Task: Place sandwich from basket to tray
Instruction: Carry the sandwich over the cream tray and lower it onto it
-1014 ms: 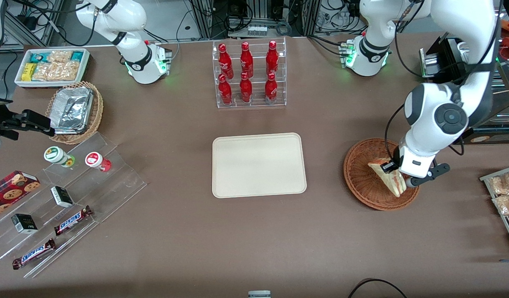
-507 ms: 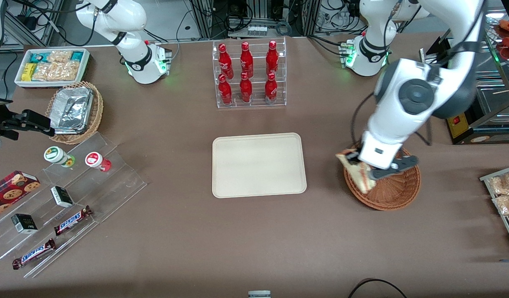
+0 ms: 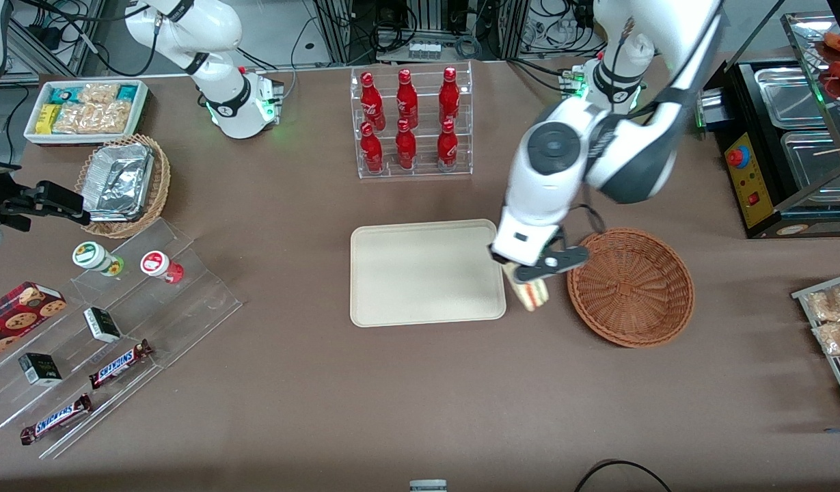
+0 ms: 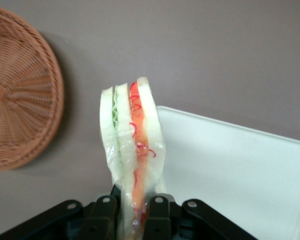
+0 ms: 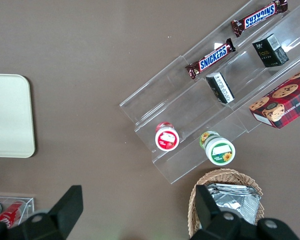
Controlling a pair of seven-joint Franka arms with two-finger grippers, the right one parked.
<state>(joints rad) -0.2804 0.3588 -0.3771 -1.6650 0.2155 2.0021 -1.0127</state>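
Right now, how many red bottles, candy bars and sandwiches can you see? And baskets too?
Red bottles: 6, in the clear rack.
Snickers bars: 2, on the clear stepped stand.
Sandwich: 1, held in the gripper between the tray and the round basket.
Wicker baskets: 2, the round basket and the foil-container basket.
Total: 11.

Robot lab staged as a snack shop: cola rack (image 3: 411, 123), Snickers bars (image 3: 120, 363), cabling.
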